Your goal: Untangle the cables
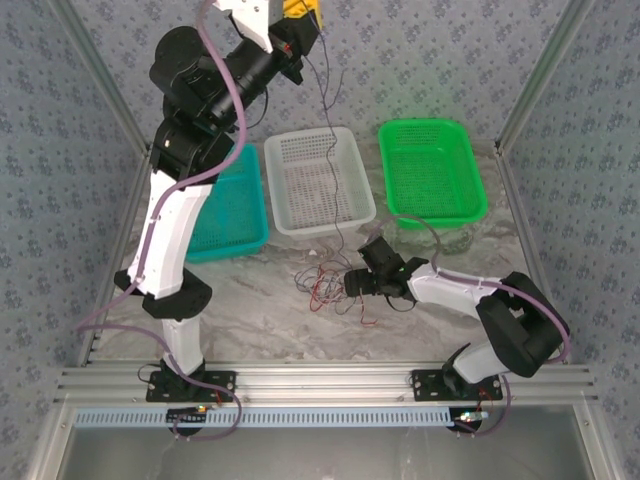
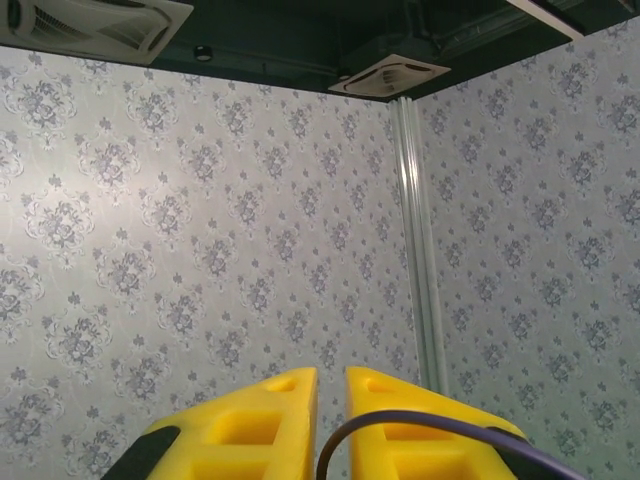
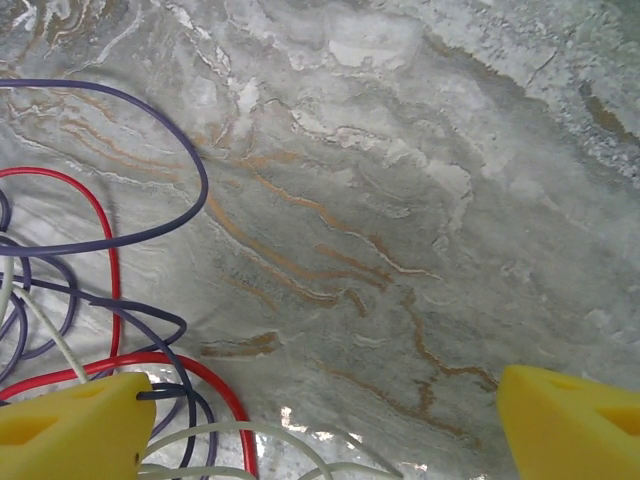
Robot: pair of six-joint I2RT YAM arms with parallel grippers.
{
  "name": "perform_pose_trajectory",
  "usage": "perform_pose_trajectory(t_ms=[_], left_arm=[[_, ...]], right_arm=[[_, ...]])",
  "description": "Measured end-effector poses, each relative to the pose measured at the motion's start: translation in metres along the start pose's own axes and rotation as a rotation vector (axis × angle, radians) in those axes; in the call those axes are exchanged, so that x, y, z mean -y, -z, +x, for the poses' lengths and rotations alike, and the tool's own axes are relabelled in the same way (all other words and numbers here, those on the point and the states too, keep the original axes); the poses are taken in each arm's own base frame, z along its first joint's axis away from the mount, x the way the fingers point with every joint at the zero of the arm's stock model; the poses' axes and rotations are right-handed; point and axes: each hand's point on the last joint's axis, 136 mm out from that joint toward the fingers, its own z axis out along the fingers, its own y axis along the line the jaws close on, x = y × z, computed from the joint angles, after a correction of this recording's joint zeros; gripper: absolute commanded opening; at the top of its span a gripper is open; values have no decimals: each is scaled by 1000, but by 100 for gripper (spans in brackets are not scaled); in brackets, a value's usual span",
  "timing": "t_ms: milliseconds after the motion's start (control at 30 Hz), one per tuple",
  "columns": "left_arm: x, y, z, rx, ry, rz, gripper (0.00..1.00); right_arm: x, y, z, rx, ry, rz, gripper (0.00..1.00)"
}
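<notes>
my left tool [image 2: 331, 385] is clenched on one thin dark purple wire [image 1: 326, 100], held high above the white mesh basket [image 1: 320, 228]. the red, purple and whitish wires [image 1: 325, 287] lie knotted on the marble worktop [image 1: 250, 315], with my released right tool [image 3: 325, 420] at their edge. if the raised strand snags, i judge the whole knot lifts, or the strand slips free.

Left arm [image 1: 175, 225] and right arm [image 1: 455, 290] in glossy white shells, black joint housings, thick mauve cables [image 1: 232, 110] looping along each, blocky yellow fingers [image 2: 270, 425] on left tool [image 2: 332, 400] and right tool [image 3: 325, 400], black bases [image 1: 190, 383]
</notes>
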Motion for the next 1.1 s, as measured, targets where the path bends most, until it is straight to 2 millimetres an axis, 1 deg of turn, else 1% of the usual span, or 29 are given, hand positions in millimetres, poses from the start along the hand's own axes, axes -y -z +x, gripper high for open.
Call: perform_pose_trajectory(t_ms=[100,233,300,400,467,533,567,667,767,833,933,1033,1100], left_arm=[[0,1,-2,0,-3,0,16],[-3,1,5,-25,-21,-18,16],[-9,1,6,-29,-38,-45,16],[-22,2,5,-27,-55,-82,16],[-33,4,4,-23,-65,-112,16],[-43,5,1,-14,-73,-140,16],[-45,5,0,-8,-75,-145,16],[-46,6,-1,-4,-73,-142,16],[-45,5,3,-18,-63,-138,16],[-45,4,8,-34,-57,-138,16],[-46,0,17,-50,-53,-137,17],[-46,-4,25,-62,-47,-136,17],[-46,-6,28,-67,-44,-137,17]], right_arm=[[1,6,-1,23,-8,-6,95],[2,19,-9,79,-13,-9,97],[5,25,-13,106,-18,-5,98],[14,26,-14,107,-37,15,97],[24,22,-8,82,-54,42,96],[34,17,1,41,-65,72,96],[37,15,5,27,-66,80,97],[35,14,15,20,-65,48,99],[27,28,11,91,-64,-25,100],[22,43,-2,169,-56,-66,100],[21,57,-12,229,-50,-82,100],[31,62,-9,235,-56,-61,100],[34,67,-5,257,-49,-71,100]])
